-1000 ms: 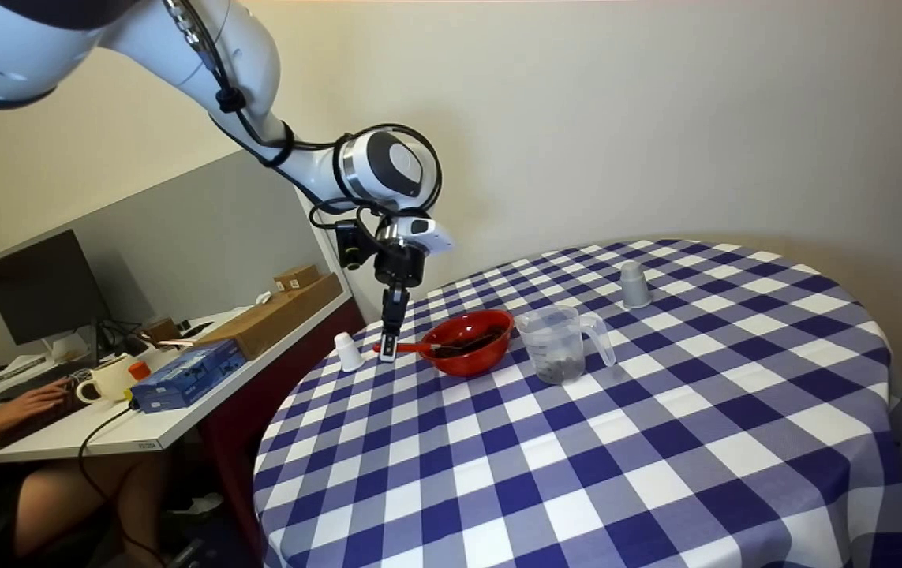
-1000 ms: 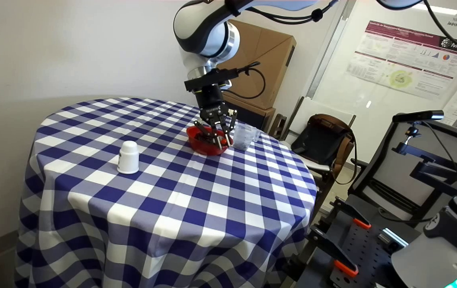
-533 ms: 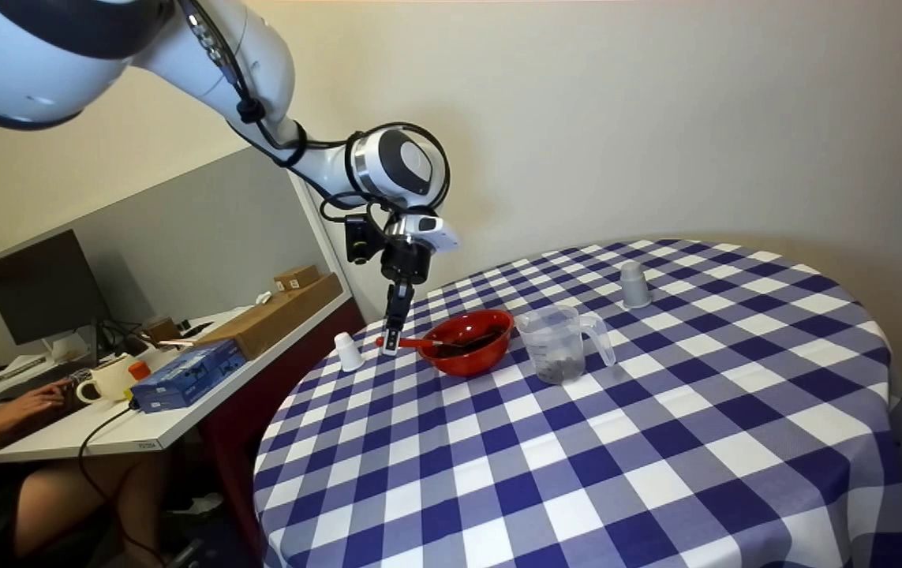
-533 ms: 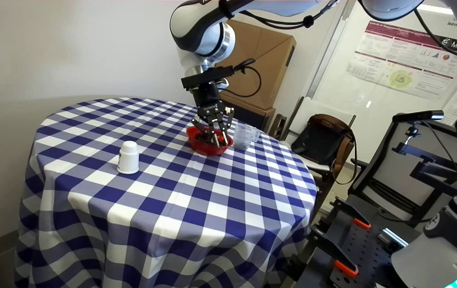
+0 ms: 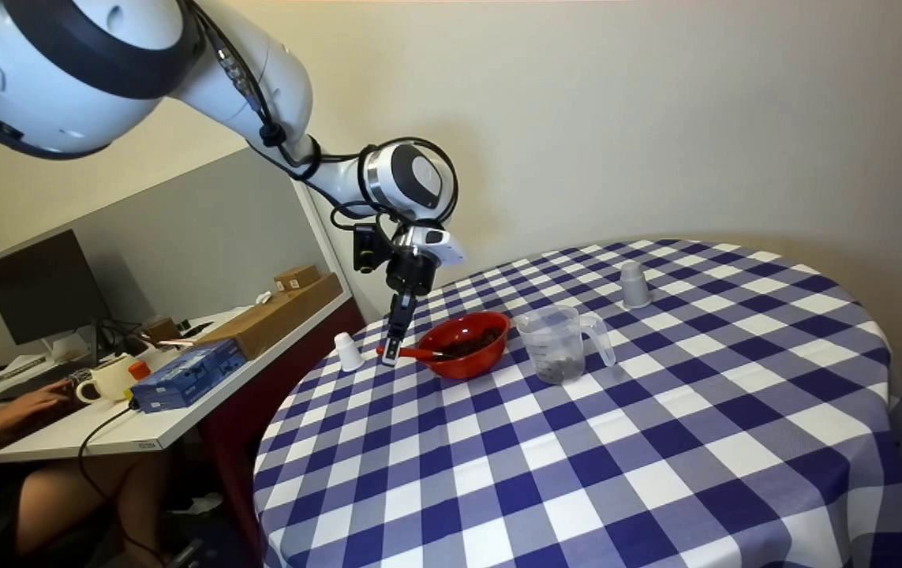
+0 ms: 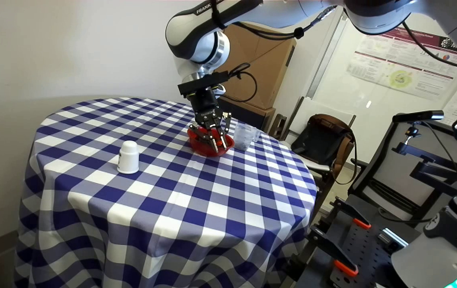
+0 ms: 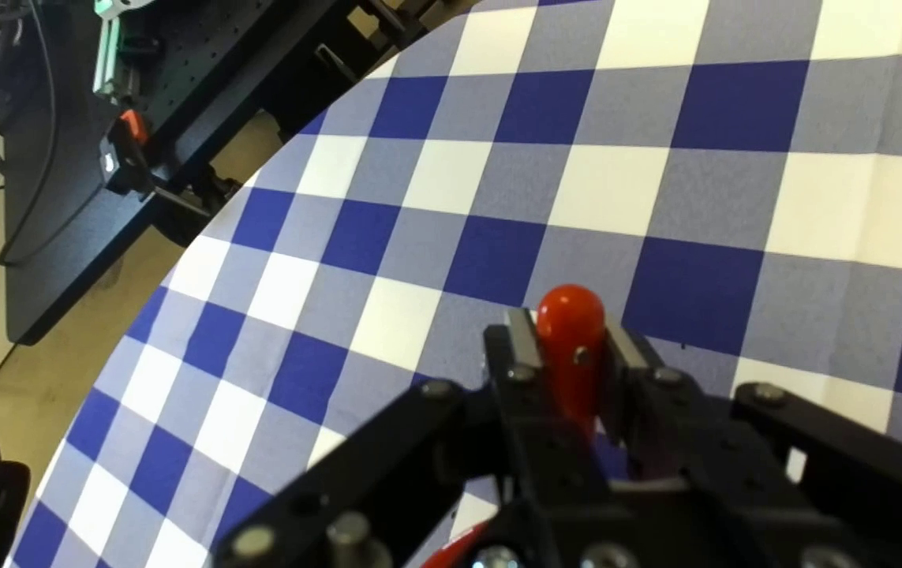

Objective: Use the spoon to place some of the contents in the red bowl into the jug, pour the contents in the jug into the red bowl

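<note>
On the blue-and-white checked tablecloth (image 5: 561, 489): one red bowl (image 5: 473, 368), round, shallow, bright, its glossy wall flaring to a wide rim; upright; dark brown contents (image 5: 476, 344) within, kind too small to tell. Just beside it, one jug (image 5: 552, 338), clear, colourless, roughly cylindrical, upright, handle turned away from the bowl; faint markings on the wall, dark bits (image 5: 561, 368) low inside; whether jug and bowl touch cannot be told. Across the bowl's rim, one spoon (image 5: 413, 354): red handle, rounded at the outer end, a small round spot near that end in the wrist view, darker where it enters the bowl. At the handle's outer end, one gripper (image 7: 573, 338), clenched on the spoon, red tip showing between its jaws. Also, in an exterior view: one white cup (image 5: 348, 353), narrow end up, near the gripper; one greyish cup (image 5: 634, 286), narrow end up, well apart from the bowl
</note>
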Controlling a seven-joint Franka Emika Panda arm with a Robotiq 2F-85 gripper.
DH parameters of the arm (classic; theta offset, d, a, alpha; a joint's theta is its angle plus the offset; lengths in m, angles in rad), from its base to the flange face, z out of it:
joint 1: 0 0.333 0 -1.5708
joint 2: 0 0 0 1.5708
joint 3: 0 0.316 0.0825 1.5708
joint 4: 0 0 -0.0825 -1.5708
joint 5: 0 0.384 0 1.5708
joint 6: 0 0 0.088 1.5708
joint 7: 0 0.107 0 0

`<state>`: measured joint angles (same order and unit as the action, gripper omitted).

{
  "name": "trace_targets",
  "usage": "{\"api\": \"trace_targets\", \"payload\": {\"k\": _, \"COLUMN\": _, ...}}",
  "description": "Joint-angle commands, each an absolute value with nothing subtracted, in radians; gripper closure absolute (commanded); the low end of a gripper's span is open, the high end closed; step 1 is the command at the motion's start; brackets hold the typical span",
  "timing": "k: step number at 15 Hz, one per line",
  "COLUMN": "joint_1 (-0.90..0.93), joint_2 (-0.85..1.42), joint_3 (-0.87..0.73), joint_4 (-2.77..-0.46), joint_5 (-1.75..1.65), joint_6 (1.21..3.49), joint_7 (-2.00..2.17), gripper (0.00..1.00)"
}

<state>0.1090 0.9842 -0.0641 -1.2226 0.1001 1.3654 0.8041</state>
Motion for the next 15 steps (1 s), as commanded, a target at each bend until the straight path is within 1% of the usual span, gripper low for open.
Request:
{"api": "trace_targets", "payload": {"k": 1, "joint_1": 0.083, "joint_2": 1.023, "joint_3": -0.04, "joint_4": -1.146, "joint_5": 0.174, "joint_6": 1.345, "joint_7": 0.795, "gripper": 0.91}}
{"api": "trace_targets", "payload": {"k": 8, "joint_1": 0.054, "joint_2": 1.009, "joint_3": -0.01, "joint_4": -1.131, "joint_5": 0.316, "joint_6": 1.401, "joint_7": 0.794, "gripper": 0.91}}
{"api": "trace_targets", "payload": {"k": 15, "joint_1": 0.035, "joint_2": 0.988, "joint_3": -0.011, "joint_4": -1.184, "joint_5": 0.386, "joint_6": 1.614, "joint_7": 0.816, "gripper": 0.91}}
